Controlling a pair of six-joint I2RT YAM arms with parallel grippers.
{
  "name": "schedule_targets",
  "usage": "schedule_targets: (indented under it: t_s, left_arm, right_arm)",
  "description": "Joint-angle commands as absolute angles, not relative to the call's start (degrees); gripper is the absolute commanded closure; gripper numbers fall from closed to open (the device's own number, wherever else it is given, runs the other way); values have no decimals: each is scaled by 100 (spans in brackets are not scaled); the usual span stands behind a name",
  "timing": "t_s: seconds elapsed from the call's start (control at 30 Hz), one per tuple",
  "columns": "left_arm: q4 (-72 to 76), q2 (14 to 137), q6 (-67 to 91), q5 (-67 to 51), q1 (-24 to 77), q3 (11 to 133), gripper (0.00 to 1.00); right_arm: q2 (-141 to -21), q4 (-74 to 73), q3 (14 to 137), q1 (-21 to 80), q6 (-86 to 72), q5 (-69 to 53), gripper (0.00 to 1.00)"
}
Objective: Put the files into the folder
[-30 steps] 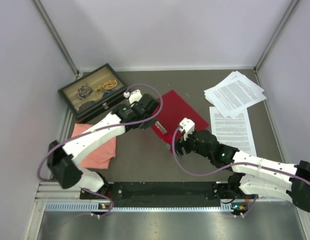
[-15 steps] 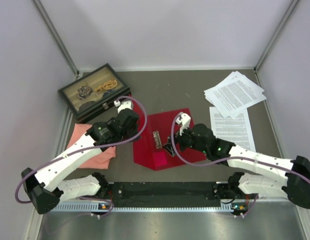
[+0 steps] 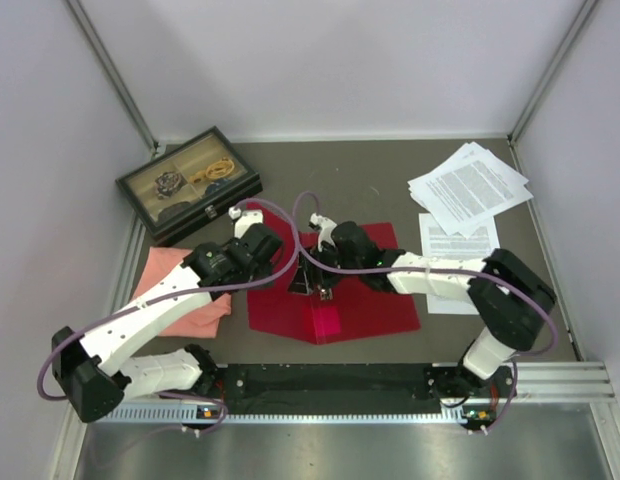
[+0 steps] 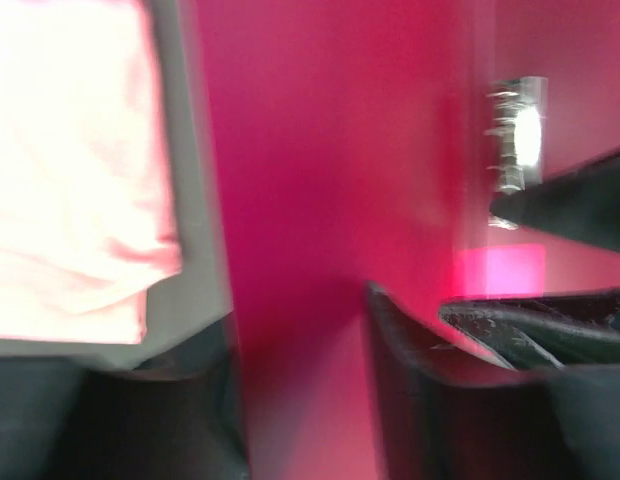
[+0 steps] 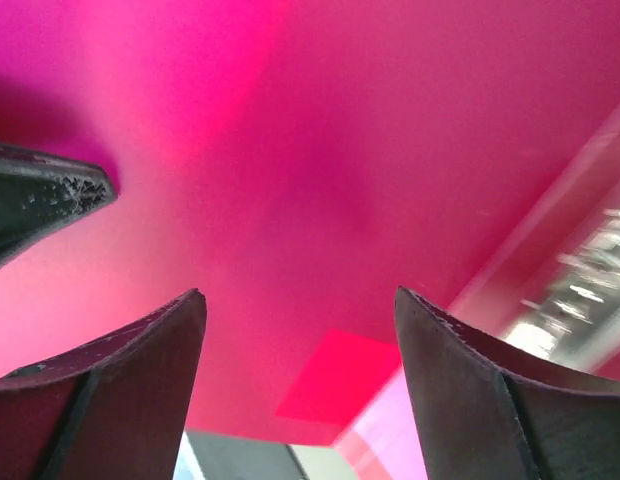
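Two claws: the left claw (image 4: 300,322) at the left cover and the right claw (image 5: 298,294) by the spine of the open folder (image 3: 375,300), almost tip to tip.
Left claw: jaws apart with bare red cover showing between them and nothing held; the wrist view is blurred.
Right claw: jaws spread wide over the red inside face, empty.
Folder: open, with the left cover still raised, at the middle of the table (image 3: 390,170) toward its near edge, with the metal clip (image 4: 518,135) and the pink sticker (image 3: 325,322) exposed.
Files: a fanned stack (image 3: 470,185) at the far right corner and one loose sheet (image 3: 460,245) beside the folder's right edge, partly under the right arm; none is in the folder yet.
Bystanders: a salmon cloth (image 3: 215,295) lies just off the folder's left edge, and a glass-lidded box (image 3: 190,180) sits at the far left.
Risk one: the claws are crowded together and could knock each other when either pulls away.
Risk two: a released cover may spring back shut, since nothing pins it.
Risk three: the right arm could drag the loose sheet as it swings back.
Change: a second ago the folder was only partly open and sat farther back; now it lies open, the left jaws have parted, and the right arm has reached across to the spine.
Unchanged: the files.
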State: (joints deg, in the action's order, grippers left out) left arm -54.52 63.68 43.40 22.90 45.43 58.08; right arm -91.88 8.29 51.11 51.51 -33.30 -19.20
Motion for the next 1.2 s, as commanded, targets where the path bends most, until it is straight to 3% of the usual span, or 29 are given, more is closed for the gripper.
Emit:
schedule_targets:
  t_s: [0.0, 0.07, 0.17, 0.23, 0.37, 0.47, 0.63, 0.8, 1.0, 1.17]
  left_arm:
    - [-6099, 6399, 4526, 2865, 4517, 5976, 39]
    - [-6196, 6215, 4509, 2787, 4509, 6029, 20]
    - [-6503, 6047, 4351, 2619, 4509, 6641, 13]
    - [-6853, 6021, 4263, 2479, 4509, 7012, 12]
    - [-6962, 5845, 4096, 2146, 4509, 7830, 16]
    - [-6279, 5643, 3876, 1609, 4509, 7718, 18]
    - [-5986, 5651, 4078, 1713, 4509, 7699, 21]
    - [-4739, 5546, 4236, 1696, 4500, 6488, 23]
    - [-4422, 6091, 4464, 2467, 4482, 5732, 39]
    - [-2529, 5739, 4702, 2444, 4456, 4150, 49]
  right_arm:
    - [-9824, 2187, 5396, 5124, -4148, -3058, 26]
    - [-10062, 2459, 5484, 5124, -4280, -3260, 27]
    - [-10476, 2557, 5599, 5124, -4446, -3374, 32]
    - [-10652, 2934, 5485, 5124, -4596, -3410, 34]
    - [-10977, 3129, 5467, 5133, -4729, -3410, 36]
    - [-11179, 2910, 5528, 5133, -4650, -3227, 37]
    - [-11206, 2550, 5528, 5142, -4509, -2971, 37]
    - [-10961, 2180, 5625, 5071, -4333, -2813, 37]
    - [-10320, 1661, 5012, 4896, -3859, -2268, 35]
    - [-9810, 1548, 4614, 4641, -3552, -2451, 34]
